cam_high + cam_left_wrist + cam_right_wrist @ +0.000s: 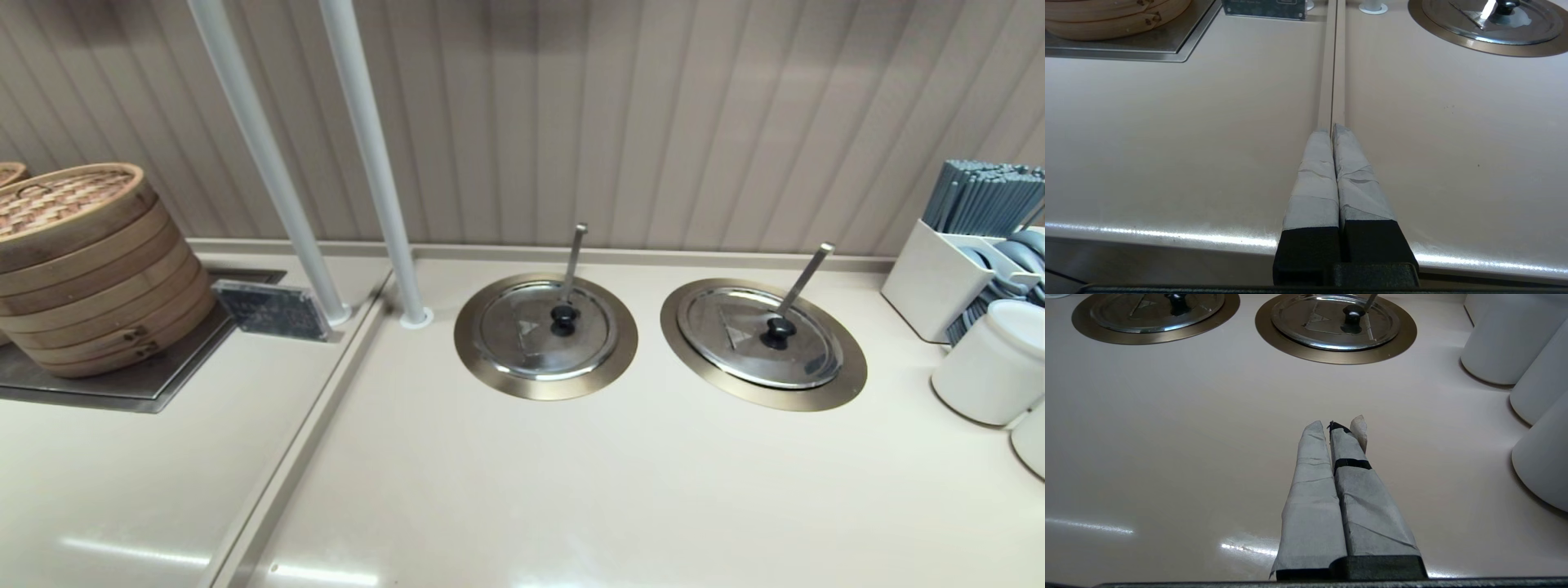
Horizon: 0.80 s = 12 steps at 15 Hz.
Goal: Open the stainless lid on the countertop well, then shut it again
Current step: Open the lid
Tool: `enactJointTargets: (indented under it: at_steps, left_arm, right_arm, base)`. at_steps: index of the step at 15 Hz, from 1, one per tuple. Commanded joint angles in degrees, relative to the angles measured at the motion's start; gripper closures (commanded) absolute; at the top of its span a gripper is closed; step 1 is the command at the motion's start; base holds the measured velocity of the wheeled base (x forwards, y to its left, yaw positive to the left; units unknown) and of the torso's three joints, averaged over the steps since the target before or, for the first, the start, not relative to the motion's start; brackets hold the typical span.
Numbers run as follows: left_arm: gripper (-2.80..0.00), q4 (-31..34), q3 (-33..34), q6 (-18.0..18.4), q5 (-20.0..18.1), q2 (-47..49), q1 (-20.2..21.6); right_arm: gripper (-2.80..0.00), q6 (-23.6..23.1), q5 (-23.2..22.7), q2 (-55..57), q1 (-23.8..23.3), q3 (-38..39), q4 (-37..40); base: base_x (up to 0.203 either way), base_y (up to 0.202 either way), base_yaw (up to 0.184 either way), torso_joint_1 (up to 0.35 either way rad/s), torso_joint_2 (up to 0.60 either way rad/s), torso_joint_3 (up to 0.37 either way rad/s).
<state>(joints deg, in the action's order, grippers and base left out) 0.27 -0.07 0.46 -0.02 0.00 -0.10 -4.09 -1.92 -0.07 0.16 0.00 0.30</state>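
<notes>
The stainless lid [751,343] lies closed on the right-hand countertop well, whose brass-coloured ring [767,398] shows all around it; the dark opening is hidden. The lid carries a small black knob [777,331], and a slanted pale-tipped utensil handle [804,278] sticks out through its notch. In the right wrist view this lid [1314,324] and ring [1331,356] sit far ahead of my right gripper [1331,426], which is shut on nothing low over the bare counter. My left gripper [1332,127] is shut and empty over the counter seam, far from the lid. Neither gripper shows in the head view.
A twin lid [522,335] with an upright utensil handle sits to the left. A bamboo steamer stack [82,261] stands far left, past two white poles [371,163]. White jars [988,363] and a cutlery holder [939,278] crowd the right edge.
</notes>
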Motion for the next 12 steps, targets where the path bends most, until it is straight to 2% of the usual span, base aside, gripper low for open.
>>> enactJointTargets:
  at_steps: [1, 4, 7, 10, 12]
  left_arm:
    - [0.00, 0.0, 0.0, 0.0, 0.0, 0.0, 0.0]
    - [0.00, 0.0, 0.1, 0.0, 0.0, 0.0, 0.0]
    - [0.00, 0.0, 0.1, 0.0, 0.0, 0.0, 0.0]
    - [0.00, 0.0, 0.0, 0.0, 0.0, 0.0, 0.0]
    - [0.00, 0.0, 0.0, 0.0, 0.0, 0.0, 0.0]
  right_arm:
    - [0.00, 0.0, 0.0, 0.1, -0.1, 0.0, 0.0]
    - [0.00, 2.6, 1.3, 0.1, 0.0, 0.0, -0.2]
    - [0.00, 3.2, 1.8, 0.1, 0.0, -0.1, -0.4]
    - [0.00, 4.7, 2.1, 3.2, 0.0, -7.6, 1.3]
    - [0.00, 5.8, 2.0, 12.5, 0.1, -12.8, 2.9]
  base:
    - [0.000, 0.000, 0.000, 0.000, 0.00, 0.000]
    - [0.000, 0.000, 0.000, 0.000, 0.00, 0.000]
    - [0.000, 0.000, 0.000, 0.000, 0.00, 0.000]
    - [0.000, 0.000, 0.000, 0.000, 0.00, 0.000]
    - [0.000, 0.000, 0.000, 0.000, 0.00, 0.000]
